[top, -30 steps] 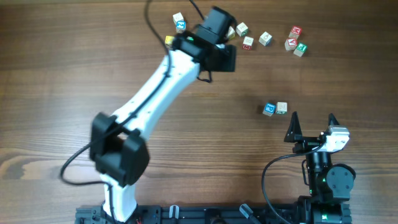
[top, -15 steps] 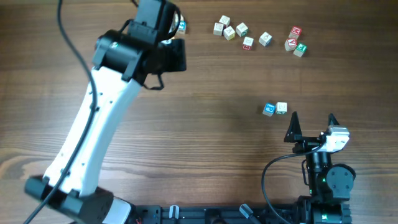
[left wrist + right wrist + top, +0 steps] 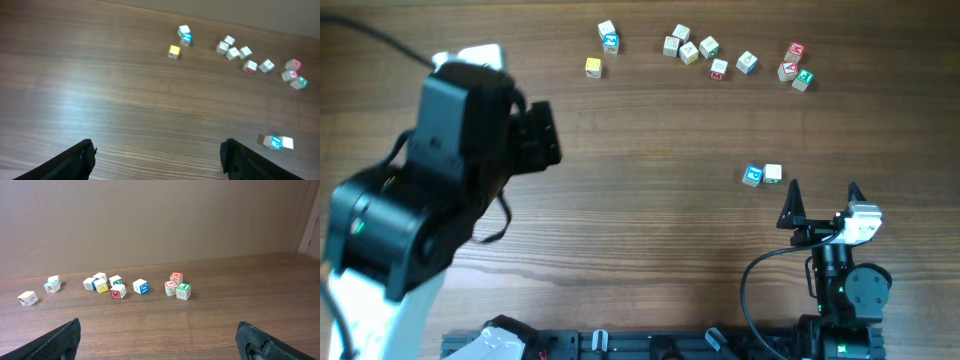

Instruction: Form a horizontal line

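**2-cube row, both claws empty**

Right gripper [image 3: 822,188] sits just nearer than the horizontal line [image 3: 762,175], jaws spread, empty, seemingly parked clear. The line's teal cube [image 3: 752,176] and cream cube [image 3: 773,173] touch edge to edge. Left gripper [image 3: 157,150], spread and empty too, hangs well left of it. Loose cubes [image 3: 708,46] lie beyond, likely supply.

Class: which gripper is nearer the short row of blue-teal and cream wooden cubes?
Right. The right gripper sits just beside the cube row, on the robot's side; the left gripper is far to the left.
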{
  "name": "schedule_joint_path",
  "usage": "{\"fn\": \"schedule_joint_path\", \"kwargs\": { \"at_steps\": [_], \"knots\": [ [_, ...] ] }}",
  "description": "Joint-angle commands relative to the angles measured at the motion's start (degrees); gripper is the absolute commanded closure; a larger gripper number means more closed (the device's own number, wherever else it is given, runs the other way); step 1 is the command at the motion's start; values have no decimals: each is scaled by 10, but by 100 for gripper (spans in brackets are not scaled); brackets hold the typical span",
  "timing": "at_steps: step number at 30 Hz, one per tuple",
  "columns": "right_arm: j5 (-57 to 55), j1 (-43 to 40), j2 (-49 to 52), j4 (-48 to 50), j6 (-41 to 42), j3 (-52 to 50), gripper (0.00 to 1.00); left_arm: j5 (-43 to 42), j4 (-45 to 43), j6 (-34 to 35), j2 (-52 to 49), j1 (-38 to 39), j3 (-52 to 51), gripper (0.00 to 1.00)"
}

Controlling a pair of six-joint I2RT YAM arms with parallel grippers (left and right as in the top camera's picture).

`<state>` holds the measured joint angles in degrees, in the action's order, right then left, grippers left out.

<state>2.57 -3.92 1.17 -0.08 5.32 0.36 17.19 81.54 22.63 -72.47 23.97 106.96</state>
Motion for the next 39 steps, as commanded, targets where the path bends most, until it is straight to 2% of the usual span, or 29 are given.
{"fn": "schedule_joint_path", "kwargs": {
  "at_steps": [1,7,11,16,19,39],
  "knots": [
    [5,-2,-2,1,8,-1,0,45,19,26,43,-3,-1,16],
    [5,-2,-2,1,8,-1,0,48,40,36,107,-3,-39,12],
    [5,-2,-2,1,8,-1,0,50,14,36,153,-3,-128,0],
    [5,-2,-2,1,8,-1,0,49,-3,53,172,-3,-260,0],
    [5,-2,-2,1,8,-1,0,47,-2,53,172,-3,-297,0],
    [5,-2,-2,1,8,-1,0,47,20,53,166,-3,-310,0]
  ]
}}
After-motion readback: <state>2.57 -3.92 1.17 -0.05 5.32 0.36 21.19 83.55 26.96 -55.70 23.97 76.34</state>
